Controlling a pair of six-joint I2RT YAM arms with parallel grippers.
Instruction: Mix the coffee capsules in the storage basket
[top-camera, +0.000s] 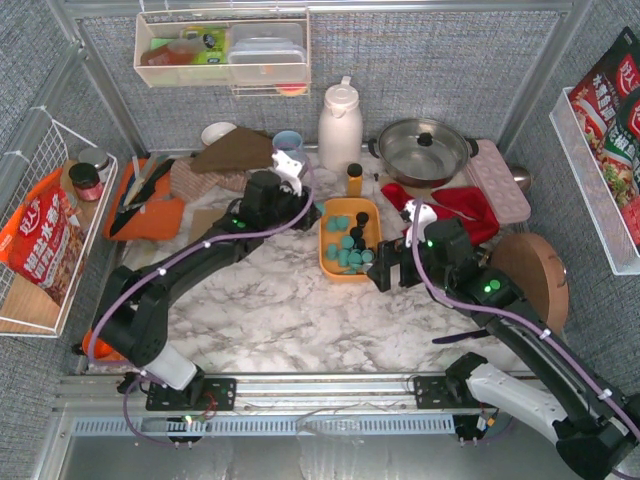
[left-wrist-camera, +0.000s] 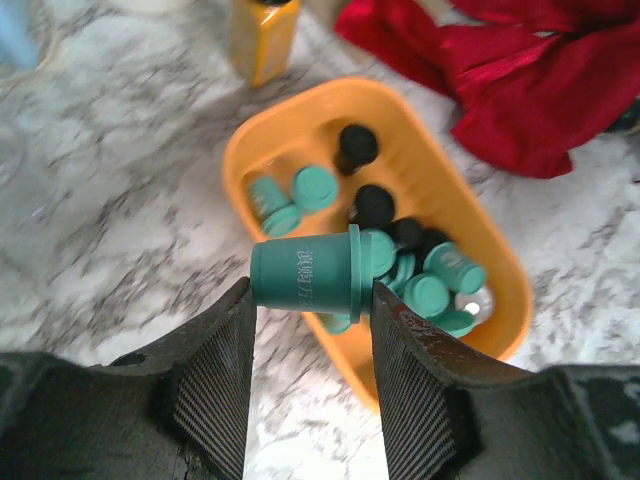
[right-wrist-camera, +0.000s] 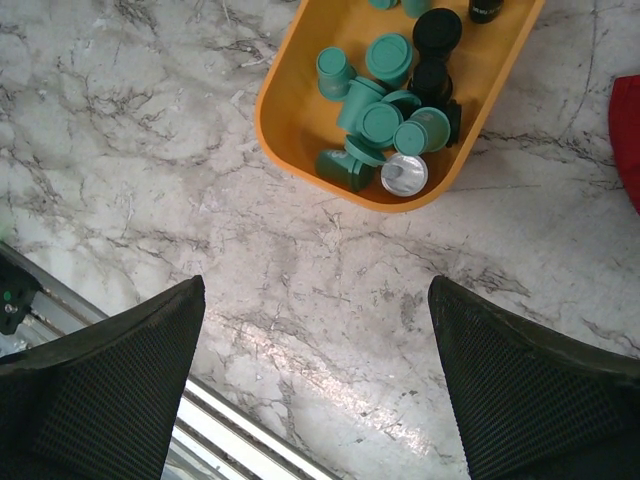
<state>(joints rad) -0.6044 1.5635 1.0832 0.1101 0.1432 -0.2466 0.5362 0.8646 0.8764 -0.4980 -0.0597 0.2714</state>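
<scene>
Marble table w/ grey fabric walls; orange basket mid-table holds teal & black capsules, left claw grips one teal capsule sideways over its rim, right claw wide, empty, nr basket.

White print on the teal capsule and Chinese characters on red packets are illegible.

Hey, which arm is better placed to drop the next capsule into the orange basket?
Left, probably. The left hand grips a teal capsule by the basket rim; the right hand is open, empty, over the marble table.
</scene>
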